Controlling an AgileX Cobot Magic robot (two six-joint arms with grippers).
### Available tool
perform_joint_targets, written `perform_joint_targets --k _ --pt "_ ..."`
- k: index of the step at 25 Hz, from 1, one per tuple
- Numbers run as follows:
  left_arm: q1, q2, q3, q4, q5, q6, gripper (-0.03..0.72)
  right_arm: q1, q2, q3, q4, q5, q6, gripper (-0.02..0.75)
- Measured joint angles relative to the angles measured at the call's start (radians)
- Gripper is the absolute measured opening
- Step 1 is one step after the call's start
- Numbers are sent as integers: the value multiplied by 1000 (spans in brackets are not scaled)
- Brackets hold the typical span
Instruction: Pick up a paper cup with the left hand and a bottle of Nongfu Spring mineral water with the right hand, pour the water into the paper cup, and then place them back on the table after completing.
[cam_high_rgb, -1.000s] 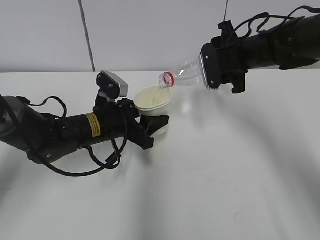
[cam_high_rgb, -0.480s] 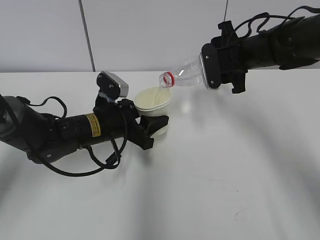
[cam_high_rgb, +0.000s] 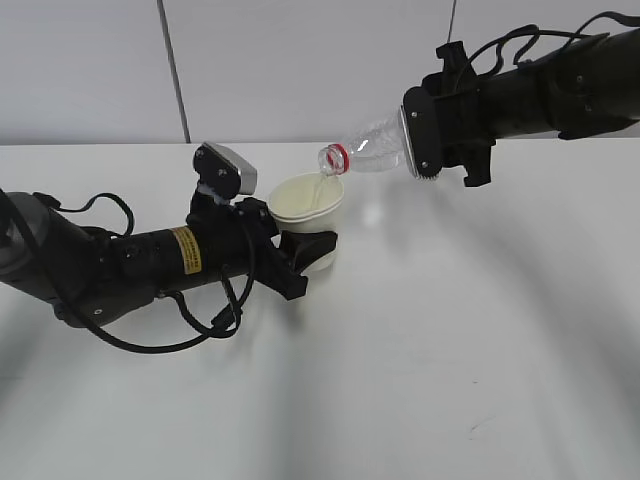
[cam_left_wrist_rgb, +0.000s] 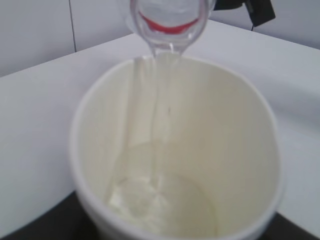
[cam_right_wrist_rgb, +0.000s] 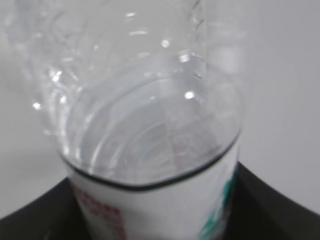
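Note:
My left gripper (cam_high_rgb: 305, 255) is shut on the white paper cup (cam_high_rgb: 306, 205) and holds it tilted a little above the table (cam_high_rgb: 450, 330). My right gripper (cam_high_rgb: 420, 135) is shut on the clear Nongfu Spring bottle (cam_high_rgb: 368, 148), tipped nearly level with its red-ringed neck (cam_high_rgb: 334, 158) over the cup's rim. A thin stream of water (cam_left_wrist_rgb: 159, 100) runs from the mouth (cam_left_wrist_rgb: 167, 25) into the cup (cam_left_wrist_rgb: 175, 150) and pools at its bottom. In the right wrist view the bottle (cam_right_wrist_rgb: 145, 125) fills the frame, its label low down.
A white wall with a dark vertical seam (cam_high_rgb: 172, 70) stands behind the table. The left arm's loose black cables (cam_high_rgb: 190, 325) lie on the tabletop at the left. Faint marks (cam_high_rgb: 470, 430) show at the front right.

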Motion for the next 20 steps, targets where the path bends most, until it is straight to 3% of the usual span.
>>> perform_joint_targets --k 20 --pt "0 0 0 0 1 0 379 0 0 0 -13 6 0 449"
